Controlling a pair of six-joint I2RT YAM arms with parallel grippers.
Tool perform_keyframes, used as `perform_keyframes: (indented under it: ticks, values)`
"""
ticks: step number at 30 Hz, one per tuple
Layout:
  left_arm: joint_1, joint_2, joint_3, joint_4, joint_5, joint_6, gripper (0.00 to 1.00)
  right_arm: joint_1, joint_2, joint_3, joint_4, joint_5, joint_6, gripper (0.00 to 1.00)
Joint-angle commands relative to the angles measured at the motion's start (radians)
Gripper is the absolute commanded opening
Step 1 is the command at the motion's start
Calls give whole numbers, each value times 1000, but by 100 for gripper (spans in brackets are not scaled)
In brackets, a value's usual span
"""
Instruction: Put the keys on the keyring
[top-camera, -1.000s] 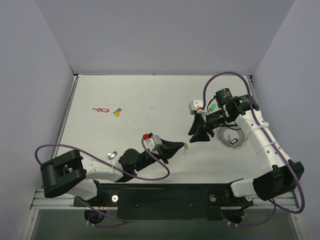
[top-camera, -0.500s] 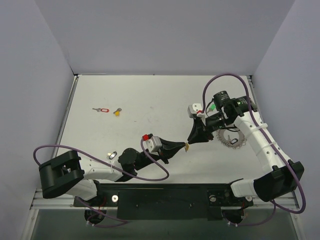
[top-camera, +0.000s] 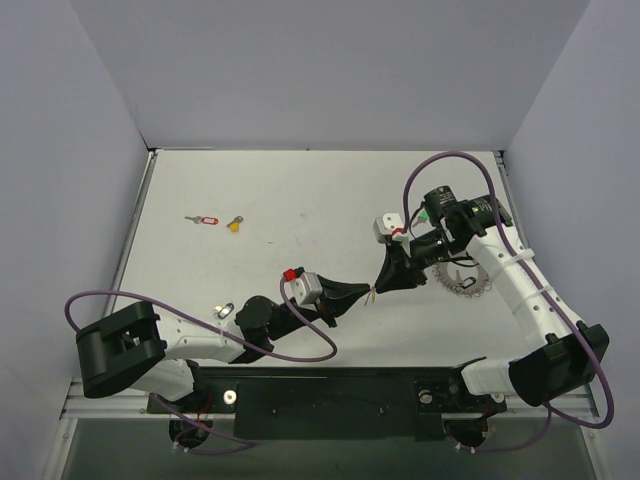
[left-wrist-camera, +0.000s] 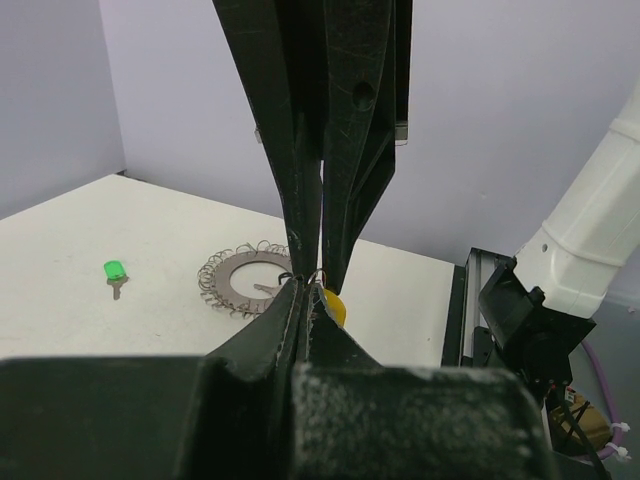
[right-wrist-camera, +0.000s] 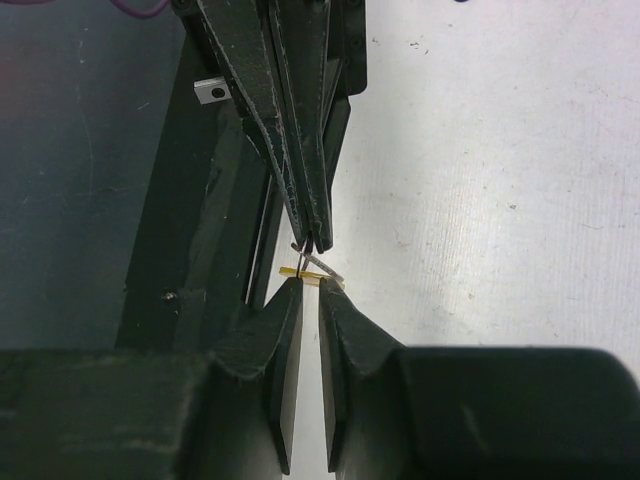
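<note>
My left gripper (top-camera: 367, 292) (left-wrist-camera: 305, 282) is shut on the small wire loop of a yellow-headed key (left-wrist-camera: 335, 307) (right-wrist-camera: 292, 272), held above the table. My right gripper (top-camera: 379, 287) (right-wrist-camera: 303, 285) meets it tip to tip. Its jaws are drawn in to a narrow slit, with the key's yellow head and silver blade at their tips. The frilly silver keyring (top-camera: 462, 278) (left-wrist-camera: 245, 283) lies flat on the table under the right arm. A green-headed key (left-wrist-camera: 114, 272) (top-camera: 424, 212) lies beyond it.
A red-tagged key (top-camera: 205, 220) and another yellow-headed key (top-camera: 235, 223) lie at the far left of the table. A small silver key (top-camera: 224, 310) rests by the left arm. Purple cables (top-camera: 440, 160) loop off both arms. Grey walls enclose the table.
My right gripper has moved only slightly at the left gripper's tips, and its jaws have closed in around the yellow key. The left gripper has stayed shut.
</note>
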Motion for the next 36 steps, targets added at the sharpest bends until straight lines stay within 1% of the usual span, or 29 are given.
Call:
perform_keyframes:
  ticks: [1,3,5,6,10,20,36]
  values:
    - [3,-24,37,296,10,2,0,24,-12,-8,-39,-75,-24,8]
    - [4,-22,36,296,10,-1,0,23,-14,-7,-40,-73,-24,9]
    - [3,-24,34,296,4,2,0,14,-20,-1,-47,-66,-24,13]
    - [3,-24,31,296,1,2,0,8,-22,1,-47,-70,-24,17]
    - [3,-32,22,288,-15,4,0,-15,-35,-10,-48,-75,-33,21]
    - [3,-30,23,283,-16,-6,0,-11,-32,-13,-48,-81,-35,22]
    - [3,-10,36,299,-16,-25,0,15,31,24,-66,-72,-65,18]
